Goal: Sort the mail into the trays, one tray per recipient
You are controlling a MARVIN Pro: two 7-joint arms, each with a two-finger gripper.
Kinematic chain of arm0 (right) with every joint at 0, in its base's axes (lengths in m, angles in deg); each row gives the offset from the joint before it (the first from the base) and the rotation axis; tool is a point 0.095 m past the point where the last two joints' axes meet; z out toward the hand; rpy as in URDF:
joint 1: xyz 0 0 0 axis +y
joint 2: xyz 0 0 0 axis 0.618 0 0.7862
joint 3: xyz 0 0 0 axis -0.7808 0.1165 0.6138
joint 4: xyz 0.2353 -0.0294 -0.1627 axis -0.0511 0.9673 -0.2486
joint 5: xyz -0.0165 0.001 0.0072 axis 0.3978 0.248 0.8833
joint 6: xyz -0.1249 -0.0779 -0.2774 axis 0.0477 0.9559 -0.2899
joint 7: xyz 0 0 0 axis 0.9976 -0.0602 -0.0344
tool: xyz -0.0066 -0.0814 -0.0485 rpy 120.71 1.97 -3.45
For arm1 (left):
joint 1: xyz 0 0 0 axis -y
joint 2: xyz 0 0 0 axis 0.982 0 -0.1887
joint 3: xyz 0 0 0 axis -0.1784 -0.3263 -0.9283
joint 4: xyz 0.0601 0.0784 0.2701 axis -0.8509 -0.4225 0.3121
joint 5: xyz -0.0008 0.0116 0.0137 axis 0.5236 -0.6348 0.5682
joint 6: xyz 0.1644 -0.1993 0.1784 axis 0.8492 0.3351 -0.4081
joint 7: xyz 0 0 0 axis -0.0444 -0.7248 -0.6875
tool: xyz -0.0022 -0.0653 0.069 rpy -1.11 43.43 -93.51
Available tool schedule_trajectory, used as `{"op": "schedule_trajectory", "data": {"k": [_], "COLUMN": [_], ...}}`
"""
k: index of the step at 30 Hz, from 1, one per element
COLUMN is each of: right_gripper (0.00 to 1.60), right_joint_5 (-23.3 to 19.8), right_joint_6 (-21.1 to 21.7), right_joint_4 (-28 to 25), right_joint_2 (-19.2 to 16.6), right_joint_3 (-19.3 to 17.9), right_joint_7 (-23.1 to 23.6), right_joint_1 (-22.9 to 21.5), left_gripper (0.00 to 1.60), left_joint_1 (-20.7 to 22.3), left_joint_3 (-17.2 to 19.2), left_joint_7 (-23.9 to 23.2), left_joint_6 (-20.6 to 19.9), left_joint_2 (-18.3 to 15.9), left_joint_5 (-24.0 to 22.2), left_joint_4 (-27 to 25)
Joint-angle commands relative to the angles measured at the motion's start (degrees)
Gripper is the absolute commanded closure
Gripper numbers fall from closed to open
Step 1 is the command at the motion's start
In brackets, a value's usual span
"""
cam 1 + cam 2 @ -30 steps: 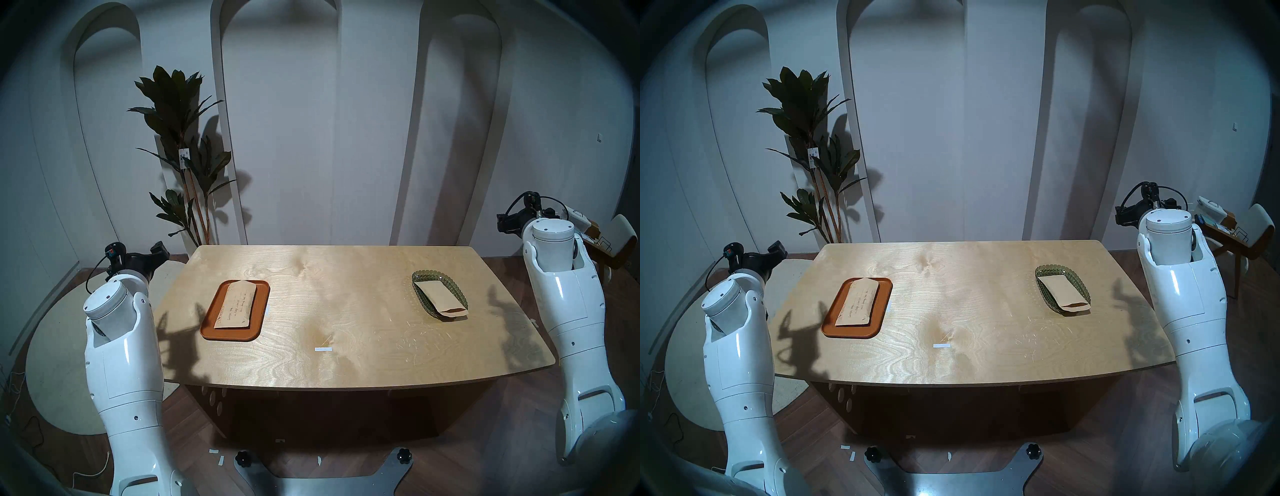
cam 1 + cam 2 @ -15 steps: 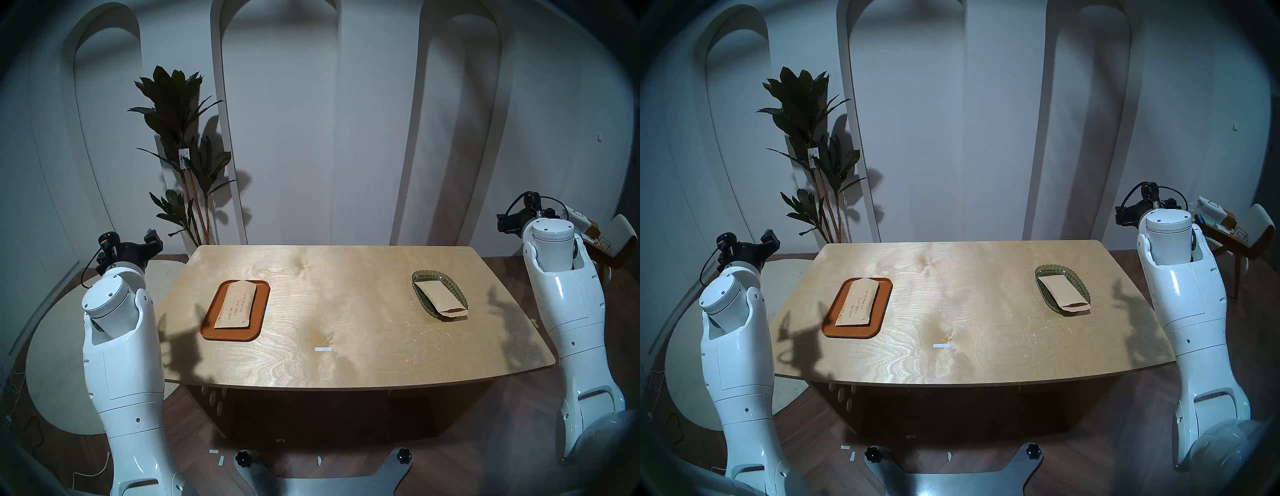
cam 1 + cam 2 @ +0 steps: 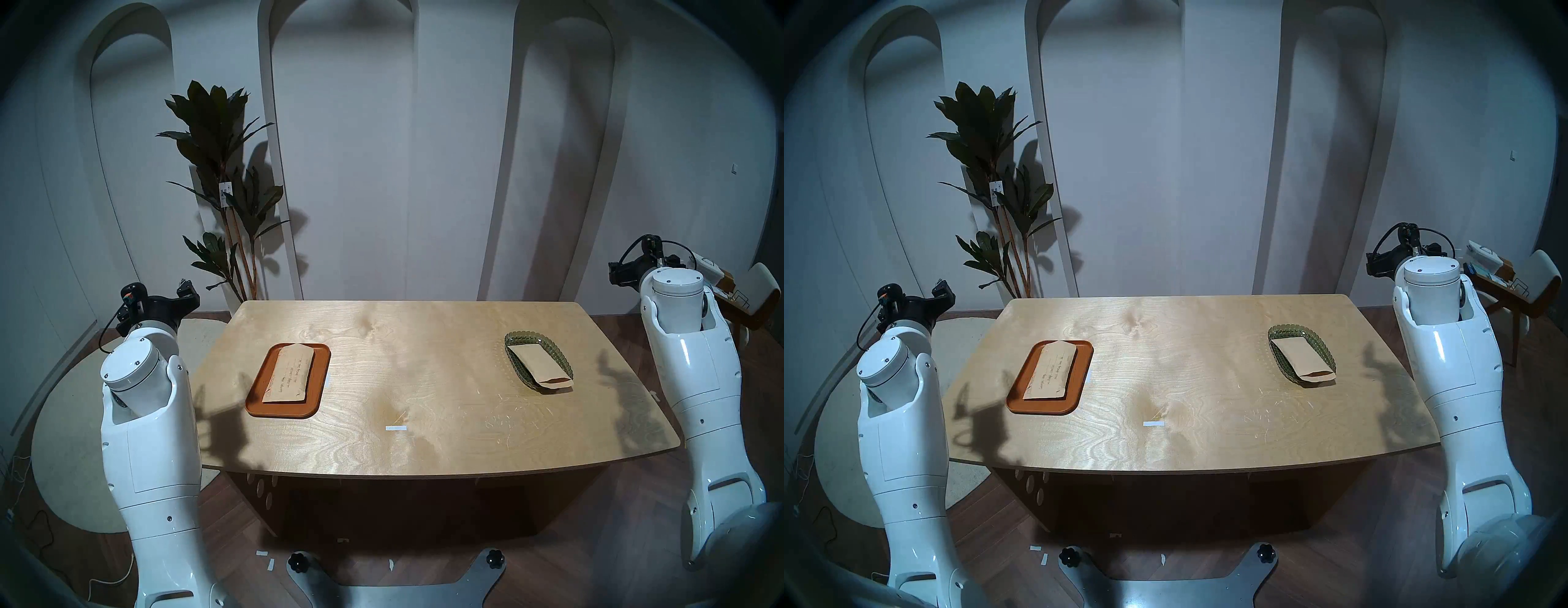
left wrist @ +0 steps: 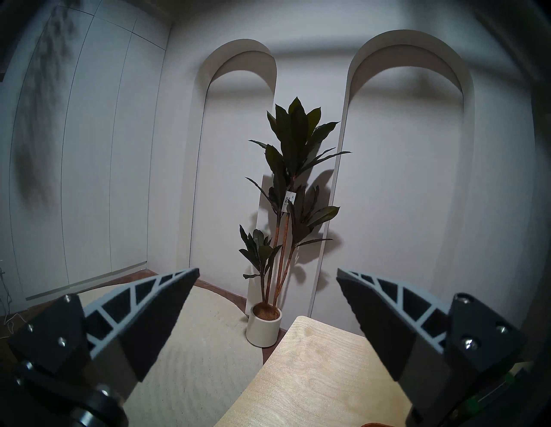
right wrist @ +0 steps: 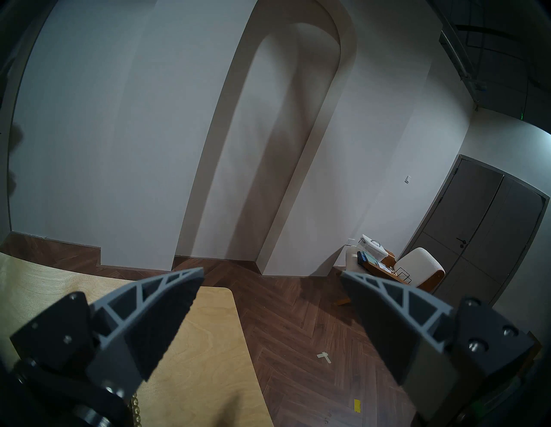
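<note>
Tan kraft-paper envelope with handwritten lines (image 3: pixel 289 378) lies flat inside flat orange-brown rounded tray (image 3: pixel 256 403), table's left half. Second tan envelope (image 3: pixel 539 367) rests in oval green glass dish (image 3: pixel 564 356) on the right, near end overhanging the rim. Light wooden table (image 3: pixel 424 382). Left gripper (image 4: pixel 267 275) and right gripper (image 5: pixel 272 275): fingers spread apart, empty, off the table's sides.

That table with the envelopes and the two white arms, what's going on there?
A two-armed robot is holding still at a table with mail on it. Nothing is being handled now: one envelope lies in the orange tray, another envelope lies in the green glass dish, its near end overhanging the rim. The left gripper and right gripper are open and empty, off to either side of the table.
</note>
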Motion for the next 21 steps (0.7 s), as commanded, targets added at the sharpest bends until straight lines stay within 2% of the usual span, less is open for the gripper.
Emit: {"op": "schedule_trajectory", "data": {"k": [1, 21], "right_gripper": [0.00, 0.00], "right_joint_5": [-0.1, -0.1], "right_joint_6": [-0.2, -0.2], "right_joint_4": [-1.1, -1.1], "right_joint_2": [-0.1, -0.1], "right_joint_3": [-0.1, -0.1], "right_joint_7": [0.1, 0.1], "right_joint_1": [-0.8, -0.8], "left_gripper": [0.00, 0.00], "left_joint_1": [0.4, 0.5], "left_joint_3": [0.2, 0.3], "left_joint_7": [-0.2, -0.4], "left_joint_6": [0.7, 0.7], "left_joint_2": [-0.4, -0.3], "left_joint_5": [0.0, 0.2], "left_joint_4": [-1.4, -1.4]}}
